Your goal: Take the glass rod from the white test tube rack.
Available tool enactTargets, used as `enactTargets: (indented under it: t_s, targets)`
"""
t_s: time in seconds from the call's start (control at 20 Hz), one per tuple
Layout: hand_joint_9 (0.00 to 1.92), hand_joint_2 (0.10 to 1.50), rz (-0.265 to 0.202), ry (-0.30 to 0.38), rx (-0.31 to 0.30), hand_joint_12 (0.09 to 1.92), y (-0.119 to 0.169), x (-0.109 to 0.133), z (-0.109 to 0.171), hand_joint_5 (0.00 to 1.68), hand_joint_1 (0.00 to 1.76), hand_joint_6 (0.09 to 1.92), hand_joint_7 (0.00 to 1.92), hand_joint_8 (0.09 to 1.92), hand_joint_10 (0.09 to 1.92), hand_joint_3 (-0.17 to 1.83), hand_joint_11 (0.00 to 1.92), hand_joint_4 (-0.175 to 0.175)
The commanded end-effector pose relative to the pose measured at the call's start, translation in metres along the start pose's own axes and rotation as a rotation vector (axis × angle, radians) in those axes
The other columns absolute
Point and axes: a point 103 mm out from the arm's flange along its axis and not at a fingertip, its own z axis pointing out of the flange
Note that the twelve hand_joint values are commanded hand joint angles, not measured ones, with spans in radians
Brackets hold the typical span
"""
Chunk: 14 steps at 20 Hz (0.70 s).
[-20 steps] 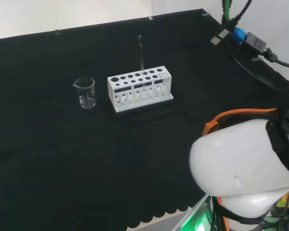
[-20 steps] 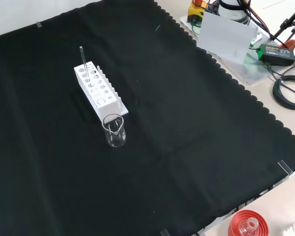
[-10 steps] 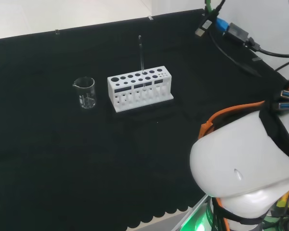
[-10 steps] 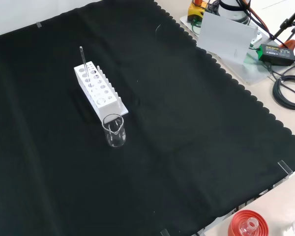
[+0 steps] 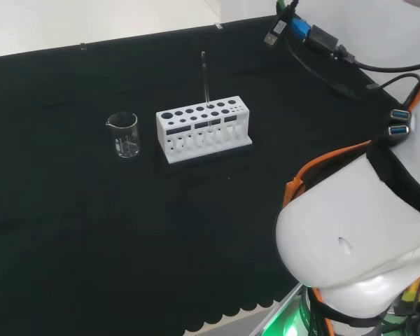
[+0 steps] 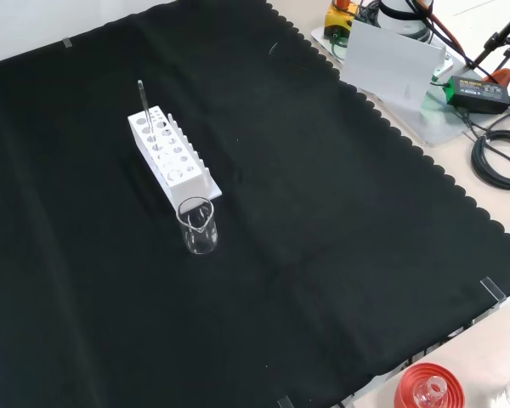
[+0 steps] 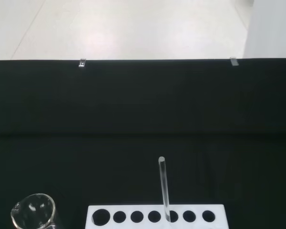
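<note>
A clear glass rod (image 5: pixel 205 78) stands upright in a hole of the white test tube rack (image 5: pixel 202 129) near the middle of the black cloth in the head view. In the front view the rod (image 6: pixel 143 104) rises from the far end of the rack (image 6: pixel 172 157). The wrist view looks across the rack's top (image 7: pixel 155 216), with the rod (image 7: pixel 164 188) standing in one of its back holes. The arm's white links (image 5: pixel 357 238) stand at the head view's right, well away from the rack.
A small clear beaker (image 5: pixel 124 134) stands left of the rack in the head view and just in front of the rack in the front view (image 6: pixel 197 225). A red ribbed stand (image 6: pixel 427 388) sits off the cloth's near edge. Cables (image 5: pixel 322 49) hang above the cloth's far right.
In the head view the arm's white link has shifted slightly, and the cables with the blue plug have swung up and to the left. Rack, rod and beaker stay in place.
</note>
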Motion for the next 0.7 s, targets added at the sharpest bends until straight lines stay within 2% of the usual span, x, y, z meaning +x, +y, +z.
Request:
enactTargets:
  t_s: [0.05, 0.2, 0.25, 0.3, 0.35, 0.4, 0.7]
  targets:
    - [0.35, 0.79, -0.014, 0.029, -0.001, 1.51, 0.021, -0.005, 0.011, 0.34, 0.65, 0.09, 0.17, 0.78, 0.95, 0.48, 0.13, 0.004]
    - [0.35, 0.79, -0.018, 0.028, 0.009, 1.51, 0.025, -0.01, 0.014, 0.34, 0.64, 0.09, 0.18, 0.79, 0.95, 0.49, 0.13, 0.003]
    - [0.36, 0.79, -0.019, 0.009, 0.022, 1.51, 0.026, -0.012, 0.016, 0.34, 0.64, 0.09, 0.18, 0.79, 0.95, 0.49, 0.14, 0.002]
    - [0.36, 0.8, -0.004, 0.0, 0.035, 1.51, 0.033, -0.008, 0.014, 0.34, 0.64, 0.09, 0.18, 0.79, 0.95, 0.49, 0.14, 0.002]
    - [0.36, 0.8, 0.003, 0.063, 0.052, 1.51, 0.037, -0.008, 0.015, 0.34, 0.63, 0.09, 0.18, 0.79, 0.95, 0.49, 0.14, 0.001]
    - [0.36, 0.8, 0.003, 0.079, 0.057, 1.51, 0.04, -0.011, 0.016, 0.34, 0.63, 0.09, 0.19, 0.79, 0.95, 0.5, 0.14, 0.001]
    - [0.39, 0.81, -0.024, 0.036, 0.045, 1.51, 0.061, -0.015, 0.033, 0.35, 0.61, 0.09, 0.22, 0.81, 0.95, 0.5, 0.15, -0.003]
